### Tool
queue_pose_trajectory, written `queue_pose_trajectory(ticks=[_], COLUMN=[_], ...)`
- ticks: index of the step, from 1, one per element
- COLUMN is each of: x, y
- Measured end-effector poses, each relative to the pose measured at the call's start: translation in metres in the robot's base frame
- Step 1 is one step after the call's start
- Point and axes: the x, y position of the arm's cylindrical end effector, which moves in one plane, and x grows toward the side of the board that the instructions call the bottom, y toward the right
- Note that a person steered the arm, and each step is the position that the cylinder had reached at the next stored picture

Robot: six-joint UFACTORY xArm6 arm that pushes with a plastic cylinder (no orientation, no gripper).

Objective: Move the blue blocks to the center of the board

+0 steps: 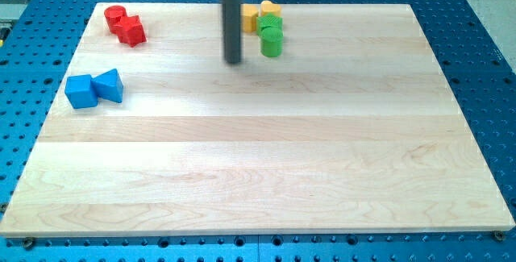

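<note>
Pale wooden board [266, 157] of joined planks, evenly lit, lying on a blue perforated table [476, 44] (regular rows of small holes) on all sides.

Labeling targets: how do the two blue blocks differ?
The left blue block is squarish and lies nearest the board's left edge; the right blue block is wedge-like, pointed on top, and looks slightly darker. Both are blue, touching, and far to the view's left of my tip.

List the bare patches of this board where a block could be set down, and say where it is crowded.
Free: the whole middle and bottom of the board, and its right side. Crowded: the top left with the red blocks, the left edge with the blue blocks, and top centre, where my tip stands just left of the green blocks and yellow blocks.
</note>
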Motion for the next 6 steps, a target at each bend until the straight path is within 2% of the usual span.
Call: queue_pose_trajectory(ticks=[1, 2, 4, 6], x=[0.117, 0.119, 0.042, 0.026], y=[-0.087, -0.233, -0.185, 0.007])
